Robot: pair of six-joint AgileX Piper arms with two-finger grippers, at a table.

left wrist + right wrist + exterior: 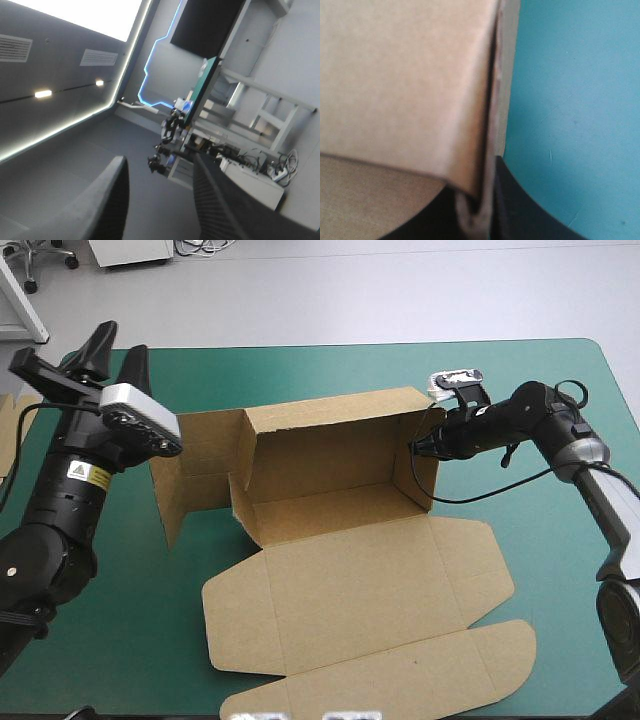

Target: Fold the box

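The nearest flap of the brown cardboard box (350, 570) runs off the high view's lower edge, and the raised left arm partly covers its left side panels. In the right wrist view the box (405, 75) is a blurred brown field close ahead, with only one wall's edge readable against the teal-green cover (570, 100). From above, the tips of the right gripper (422, 444) are hard to make out where they meet the board.

The right gripper (477, 217) has its two black fingers pressed almost together, pinching the edge of the box's right-hand wall, and the thin board sits between them. The left gripper (122, 343) is lifted above the far left part of the desk (560, 570). It points upward with its fingers spread and holds nothing. In its own view the left gripper (160, 160) faces the room.

The box sits mid-desk, back and right walls upright, lid panel flat toward the near edge. A strip of brown board (18, 402) shows at the desk's left edge.
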